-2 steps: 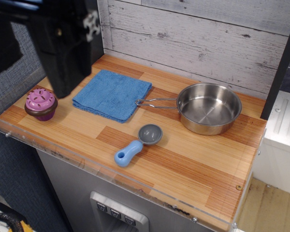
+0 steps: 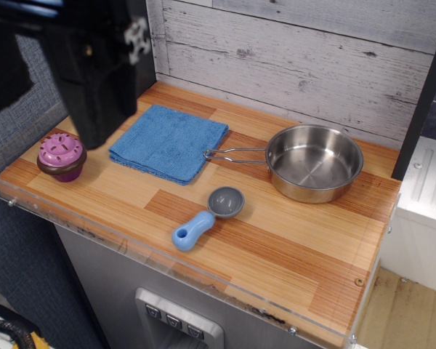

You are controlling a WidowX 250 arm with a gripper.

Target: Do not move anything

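Note:
My gripper (image 2: 94, 134) is a big black block at the top left, close to the camera, hanging over the left back part of the wooden counter (image 2: 276, 240). Its fingers are not distinguishable, so its state is unclear. It holds nothing that I can see. A folded blue cloth (image 2: 168, 142) lies just right of it. A purple toy cupcake (image 2: 62, 155) stands below it near the left edge. A steel pan (image 2: 314, 161) with a wire handle sits at the right. A scoop (image 2: 207, 212) with a blue handle and grey bowl lies in the front middle.
A grey plank wall (image 2: 291, 51) runs behind the counter. A clear plastic lip (image 2: 131, 240) edges the counter's front and right side. A dark post (image 2: 421, 94) stands at the right, with a white unit (image 2: 425, 189) beyond it.

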